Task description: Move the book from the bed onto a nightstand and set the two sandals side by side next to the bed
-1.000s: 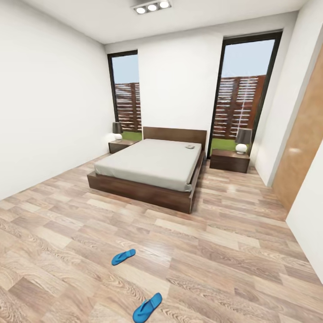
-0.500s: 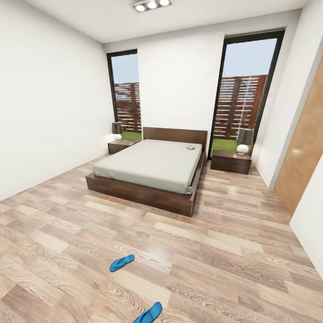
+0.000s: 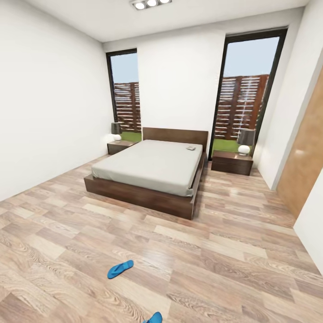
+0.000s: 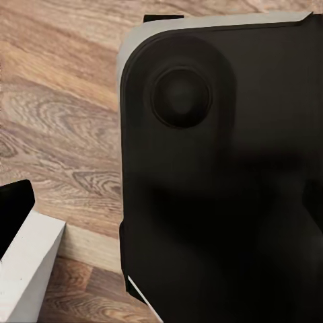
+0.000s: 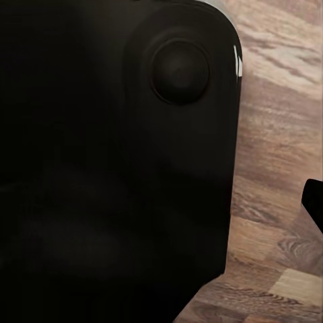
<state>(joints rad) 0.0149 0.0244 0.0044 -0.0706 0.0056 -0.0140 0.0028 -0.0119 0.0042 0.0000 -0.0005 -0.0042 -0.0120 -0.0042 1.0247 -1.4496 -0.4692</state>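
Gripper state on either arm: looks open; both wrist views face a dark, rounded part of the robot's own body [image 4: 222, 175] with wood-plank floor [image 4: 60, 108] beside it, black fingertips wide apart at the side edges.

Step in hand, by judgement: approach only. Nothing grasped, nothing placed.

Nearest outward in the head view: one blue sandal [image 3: 120, 269] flat on the open floor; second sandal [image 3: 154, 318] cut by the frame's lower edge, well apart from the first. Neither beside the bed [image 3: 148, 172], which stands further on against the far wall, between two tall windows.

Small pale grey book [image 3: 190, 147] on the mattress, near the headboard, on the robot's right-hand side; lettering too small to read.

Right nightstand [image 3: 231, 162] just beside that side of the bed, carrying a round white lamp [image 3: 244, 149]. Left nightstand [image 3: 120, 146] on the far side, also with a lamp [image 3: 117, 136].

Next move likely calls for closing in on the near sandal, then a low reach. Floor route looks unobstructed. Lamp takes up part of the right nightstand's top, so less room for the book. Wooden door [image 3: 305, 166] along the right wall.
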